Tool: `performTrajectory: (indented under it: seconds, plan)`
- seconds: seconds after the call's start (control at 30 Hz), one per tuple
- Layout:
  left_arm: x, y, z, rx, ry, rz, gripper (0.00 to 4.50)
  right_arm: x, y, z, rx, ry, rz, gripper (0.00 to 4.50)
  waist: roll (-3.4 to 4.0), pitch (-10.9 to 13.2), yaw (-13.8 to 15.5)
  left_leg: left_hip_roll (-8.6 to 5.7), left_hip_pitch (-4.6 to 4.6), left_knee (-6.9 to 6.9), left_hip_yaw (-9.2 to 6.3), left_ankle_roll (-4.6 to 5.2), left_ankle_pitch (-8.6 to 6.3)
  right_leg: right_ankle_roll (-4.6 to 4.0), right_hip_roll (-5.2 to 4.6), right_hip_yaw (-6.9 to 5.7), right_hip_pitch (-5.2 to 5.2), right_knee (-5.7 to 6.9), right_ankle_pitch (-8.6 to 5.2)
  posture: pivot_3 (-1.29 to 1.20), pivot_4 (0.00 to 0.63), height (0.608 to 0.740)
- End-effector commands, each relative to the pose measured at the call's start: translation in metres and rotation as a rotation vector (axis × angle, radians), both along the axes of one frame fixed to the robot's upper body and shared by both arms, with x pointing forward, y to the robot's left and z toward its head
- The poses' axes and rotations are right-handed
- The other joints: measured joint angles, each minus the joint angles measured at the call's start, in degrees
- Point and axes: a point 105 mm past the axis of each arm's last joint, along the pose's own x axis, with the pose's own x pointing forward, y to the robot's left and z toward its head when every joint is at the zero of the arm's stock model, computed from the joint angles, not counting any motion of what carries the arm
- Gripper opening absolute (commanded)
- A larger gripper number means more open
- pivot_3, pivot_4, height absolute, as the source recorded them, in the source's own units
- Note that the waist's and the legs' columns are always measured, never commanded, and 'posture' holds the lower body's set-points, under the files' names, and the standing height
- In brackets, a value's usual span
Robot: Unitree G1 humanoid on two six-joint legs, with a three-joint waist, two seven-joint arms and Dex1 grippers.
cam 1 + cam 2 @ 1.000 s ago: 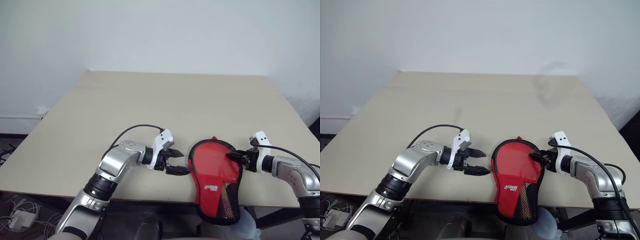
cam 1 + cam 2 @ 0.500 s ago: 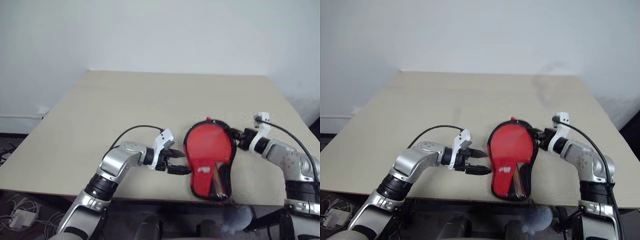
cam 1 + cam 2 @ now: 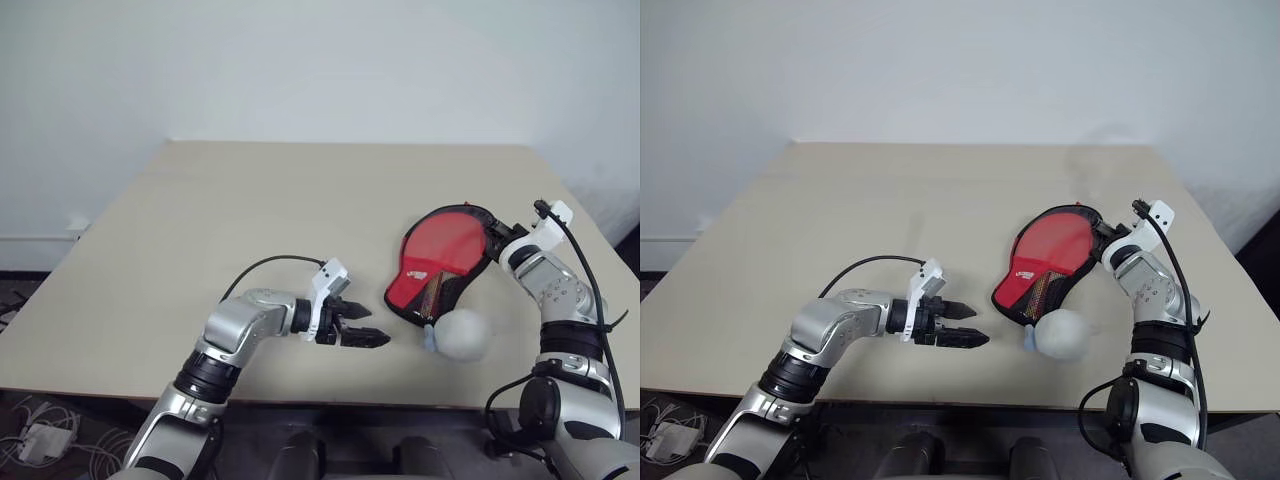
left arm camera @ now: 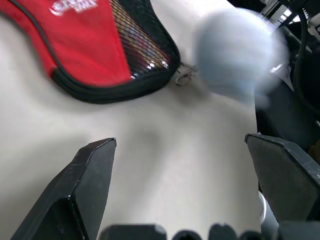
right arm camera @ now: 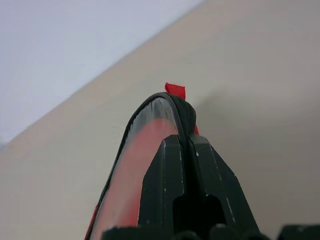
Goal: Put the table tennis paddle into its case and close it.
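- the right gripper (image 5: 186,145), clamped tight on the rim of the case (image 3: 445,243), had swung it from the near table edge, where it overhung a second before, up and away onto the table (image 3: 300,200) at the right.
- the case now lay tilted, red front up, mesh end toward the robot, with a pale grey-blue lump (image 3: 461,334) just beside that end.
- the left gripper (image 3: 360,328) had stayed put, fingers spread wide and empty, well apart from the case.
- the paddle could be made out; it sat inside the case.
- judgement: the case was repositioned for support, with zipping probably next.
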Motion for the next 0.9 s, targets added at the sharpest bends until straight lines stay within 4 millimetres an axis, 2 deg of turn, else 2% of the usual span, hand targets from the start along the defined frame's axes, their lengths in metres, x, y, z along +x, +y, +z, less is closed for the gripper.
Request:
performTrajectory:
  seconds: [0.03,0.13,0.3,0.4,0.53,0.63,0.87,0.9]
  plan:
    - [0.004,-0.003,0.019,-0.061,-0.068,0.011,4.44,0.011,-0.009,0.015,-0.054,-0.056,-0.091,0.02,0.06,0.0,-0.1,0.00,0.01,0.00,0.00,0.01,0.00,0.00,0.01,0.01,0.00,0.01,0.00,0.00,0.000,0.740]
    - [0.004,-0.004,0.018,-0.067,-0.055,0.019,4.44,0.013,-0.007,0.006,-0.046,-0.032,-0.090,0.02,0.17,0.1,-0.1,0.00,0.02,0.00,0.00,0.00,0.04,-0.01,0.02,0.04,0.00,0.02,0.01,0.00,0.000,0.740]
    - [0.005,-0.002,0.019,-0.071,-0.059,0.022,4.44,0.008,0.011,-0.011,-0.145,0.008,0.017,0.02,0.18,0.1,-0.7,0.00,0.02,0.00,0.00,0.01,0.05,-0.01,0.04,0.06,0.01,0.03,0.01,0.00,0.000,0.740]
    - [0.005,-0.002,0.019,-0.084,-0.054,0.028,4.44,0.004,0.012,-0.025,-0.190,0.053,0.027,0.02,0.18,0.1,-1.2,0.00,0.03,0.00,-0.02,0.01,0.05,0.01,0.04,0.06,0.04,0.02,0.02,0.00,0.000,0.740]
    - [0.010,0.001,0.021,-0.089,-0.082,0.054,4.44,0.002,0.012,-0.024,-0.173,0.048,0.027,0.98,0.19,0.1,-1.5,0.00,0.03,-0.02,-0.03,0.01,0.06,0.01,0.06,0.07,0.01,0.06,0.02,0.00,0.000,0.740]
    - [0.015,0.006,0.022,-0.096,-0.100,0.077,4.44,0.002,0.011,-0.020,-0.183,0.035,0.029,2.07,0.19,0.1,-1.5,0.00,0.04,-0.02,-0.04,0.00,0.07,0.01,0.06,0.07,0.03,0.06,0.02,0.00,0.000,0.740]
    - [0.027,0.022,0.024,-0.102,-0.114,0.138,4.44,-0.006,0.006,0.020,-0.286,-0.116,0.046,4.46,0.20,0.1,-1.2,0.00,0.04,-0.02,-0.05,-0.01,0.08,0.01,0.06,0.07,0.03,0.07,0.02,0.00,0.000,0.740]
    - [0.029,0.025,0.023,-0.091,-0.119,0.145,4.44,-0.008,0.007,0.027,-0.311,-0.151,0.073,4.49,0.20,0.1,-1.2,0.00,0.04,-0.01,-0.04,-0.01,0.08,0.01,0.06,0.07,0.03,0.06,0.02,0.00,0.000,0.740]
